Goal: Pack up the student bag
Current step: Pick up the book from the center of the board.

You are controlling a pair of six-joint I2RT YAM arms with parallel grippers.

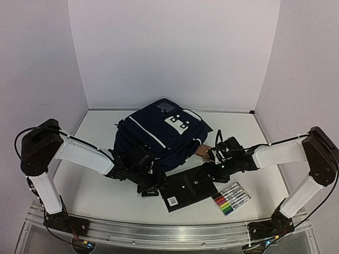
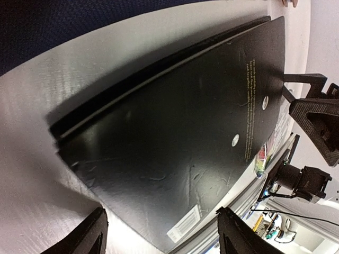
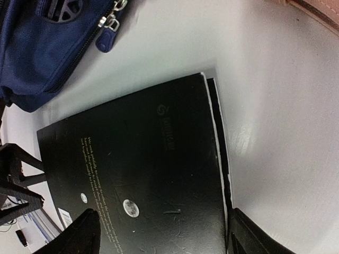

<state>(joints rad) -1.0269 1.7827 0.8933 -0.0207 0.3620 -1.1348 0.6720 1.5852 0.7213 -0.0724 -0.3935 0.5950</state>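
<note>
White worktop [image 1: 95,196] was what you worked on, smooth and faintly glossy, with a metal rail [image 1: 169,233] along its near edge where both arms were bolted. Just beyond the rail, near right, lay a pack of coloured markers [image 1: 231,198], and just left of it a flat black notebook [image 1: 185,189]. Your left claw [image 2: 159,238] hung over the notebook's left end, spread wide and holding nothing. Your right claw [image 3: 164,235] hung over its right end, also spread wide and holding nothing.

Beyond the notebook, across a thin strip of bare worktop, sat the student bag [image 1: 159,132] at the middle, by far the bulkiest thing you had. You should have judged it soft and floppy: navy fabric that would sag and bunch under a pinch rather than lift as one piece, and probably the heaviest item there. On that smooth surface it looked likely to slide if pushed. The better holds were the firm parts: a zip pull [image 3: 106,37] on its near side for opening, or a black strap for steadying. A small brown leather wallet or pouch lay against its right side.

Farthest off, plain white walls [image 1: 175,53] closed you in on the left, right and far sides.
</note>
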